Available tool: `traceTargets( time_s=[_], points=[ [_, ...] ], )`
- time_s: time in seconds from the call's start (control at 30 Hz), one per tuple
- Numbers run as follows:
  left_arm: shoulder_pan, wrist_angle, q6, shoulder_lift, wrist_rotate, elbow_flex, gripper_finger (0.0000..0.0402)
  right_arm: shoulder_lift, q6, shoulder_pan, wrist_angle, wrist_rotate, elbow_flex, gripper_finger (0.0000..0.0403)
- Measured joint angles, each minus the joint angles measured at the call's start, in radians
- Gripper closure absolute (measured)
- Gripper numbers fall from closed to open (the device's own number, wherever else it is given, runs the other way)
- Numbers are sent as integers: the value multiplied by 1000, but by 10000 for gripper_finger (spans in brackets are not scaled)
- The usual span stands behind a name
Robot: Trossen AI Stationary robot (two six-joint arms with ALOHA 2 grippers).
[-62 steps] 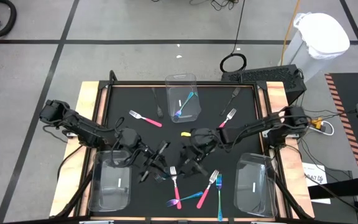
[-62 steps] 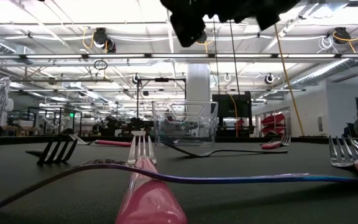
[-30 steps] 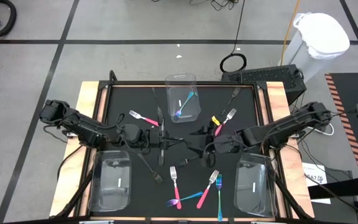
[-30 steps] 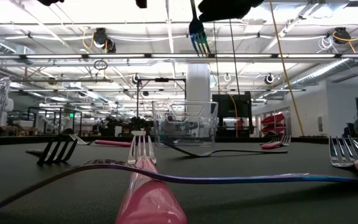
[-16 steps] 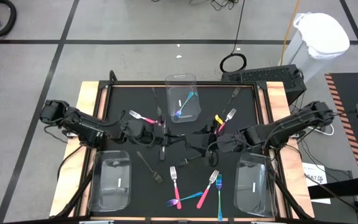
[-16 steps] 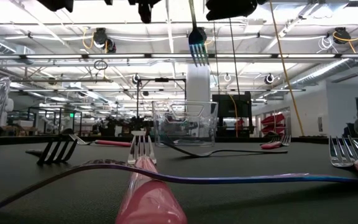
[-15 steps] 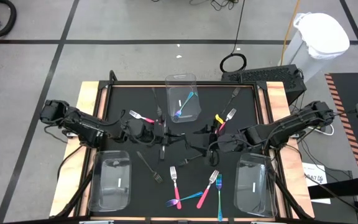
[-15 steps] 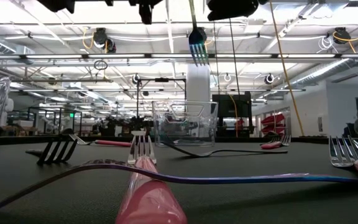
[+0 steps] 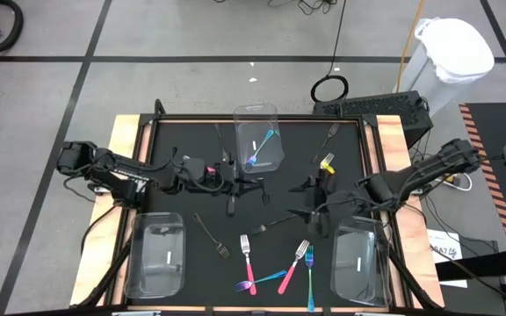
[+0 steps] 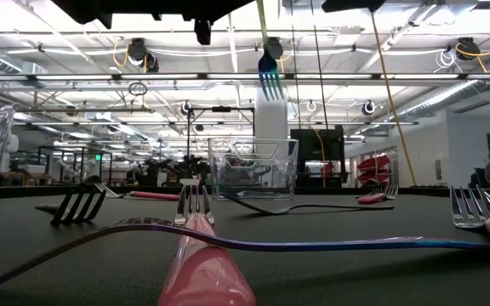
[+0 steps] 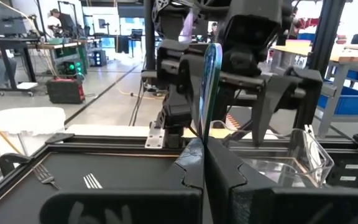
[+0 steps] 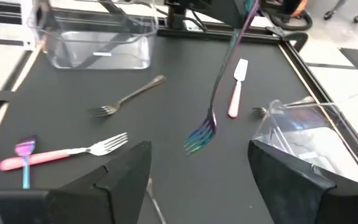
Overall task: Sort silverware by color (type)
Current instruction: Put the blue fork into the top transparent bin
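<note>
Left fingers (image 11: pixel 202 163) clamped on iridescent fork (image 12: pixel 211 111) mid-table, right fingers (image 12: pixel 194 163) apart — bare mat (image 9: pixel 183 211) between, clear bins (image 9: pixel 257 140) at edges

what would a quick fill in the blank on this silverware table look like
1. The left gripper is shut on an iridescent fork, which hangs with its tines pointing ____.
2. The right gripper holds nothing and its jaws stand ____.
3. The table carries ____ clear bins.

Missing words: down; open; three
</note>
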State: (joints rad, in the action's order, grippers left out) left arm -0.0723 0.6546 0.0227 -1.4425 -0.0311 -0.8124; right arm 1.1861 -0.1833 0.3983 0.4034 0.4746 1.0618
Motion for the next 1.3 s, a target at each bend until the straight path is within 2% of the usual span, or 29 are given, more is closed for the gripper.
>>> traceTargets(
  time_s=[0.27, 0.63, 0.9, 1.07, 1.3],
  points=[
    [16, -6, 24, 0, -19, 0, 401, -12, 7, 53, -1, 0, 0, 138],
    [78, 37, 24, 0, -19, 0, 401, -12, 19, 55, -1, 0, 0, 138],
    [199, 37, 70, 0, 63, -9, 401, -12, 29, 55, 7, -4, 0, 138],
    [300, 26, 130, 0, 173, -58, 401, -12, 12, 55, 66, -6, 0, 138],
    [392, -161, 124, 1, 226, -158, 401, -12, -21, 55, 128, -7, 0, 138]
  ],
)
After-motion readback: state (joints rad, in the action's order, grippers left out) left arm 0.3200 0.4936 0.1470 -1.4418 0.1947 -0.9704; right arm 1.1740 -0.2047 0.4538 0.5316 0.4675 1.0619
